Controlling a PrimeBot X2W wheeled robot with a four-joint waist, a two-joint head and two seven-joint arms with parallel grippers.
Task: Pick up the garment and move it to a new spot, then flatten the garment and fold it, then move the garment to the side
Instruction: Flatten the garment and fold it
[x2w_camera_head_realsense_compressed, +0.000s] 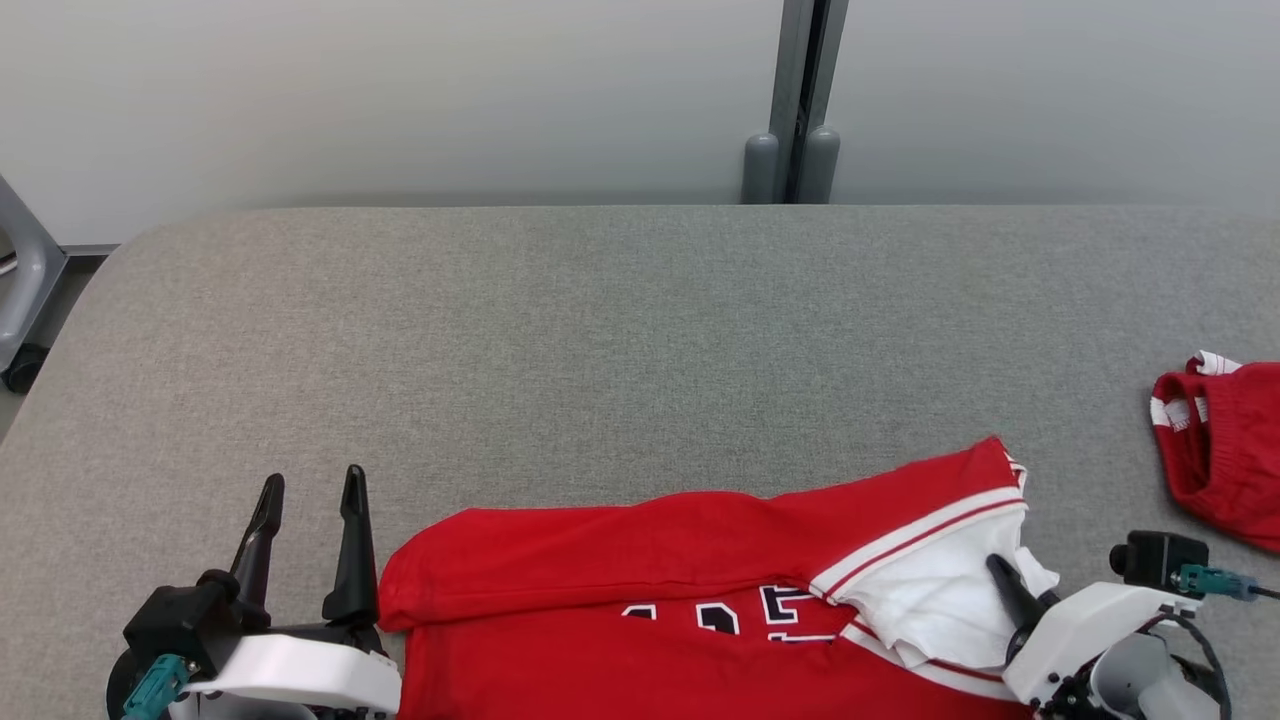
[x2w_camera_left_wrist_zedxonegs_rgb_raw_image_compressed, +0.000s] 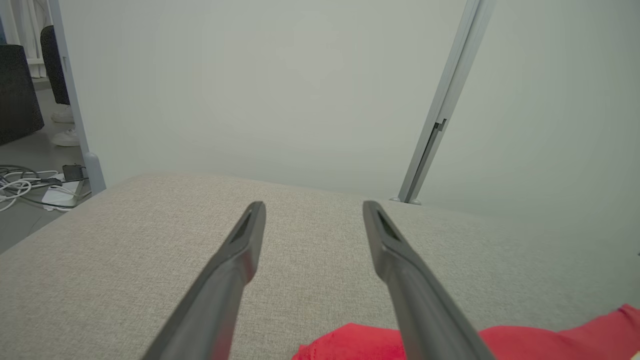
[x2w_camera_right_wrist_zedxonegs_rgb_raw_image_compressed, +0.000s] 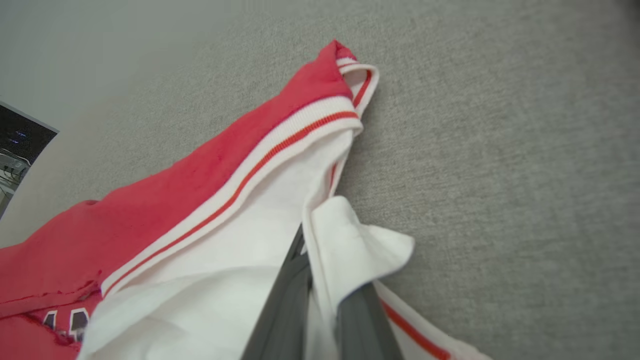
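Red-and-white cotton jersey (x2w_camera_head_realsense_compressed: 640, 560) lies rumpled on the grey cloth table (x2w_camera_head_realsense_compressed: 600, 330); folding looks undone. Right pincer (x2w_camera_right_wrist_zedxonegs_rgb_raw_image_compressed: 322, 295) clamps its sleeve (x2w_camera_head_realsense_compressed: 940, 600), left pincer (x2w_camera_head_realsense_compressed: 312, 490) gapes.

Grey woven-fabric tabletop (x2w_camera_head_realsense_compressed: 600, 330) with rounded corner, pale grey partition wall (x2w_camera_head_realsense_compressed: 400, 90) behind it, grey metal post (x2w_camera_head_realsense_compressed: 800, 100) joining its panels, grey floor (x2w_camera_left_wrist_zedxonegs_rgb_raw_image_compressed: 20, 225) at the left with tangled cables (x2w_camera_left_wrist_zedxonegs_rgb_raw_image_compressed: 20, 182), soft even light.

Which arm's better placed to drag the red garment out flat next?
Likely right: the right tool is shut on the white fabric of the garment. The left tool stands open beside the garment's other edge, gripping nothing.
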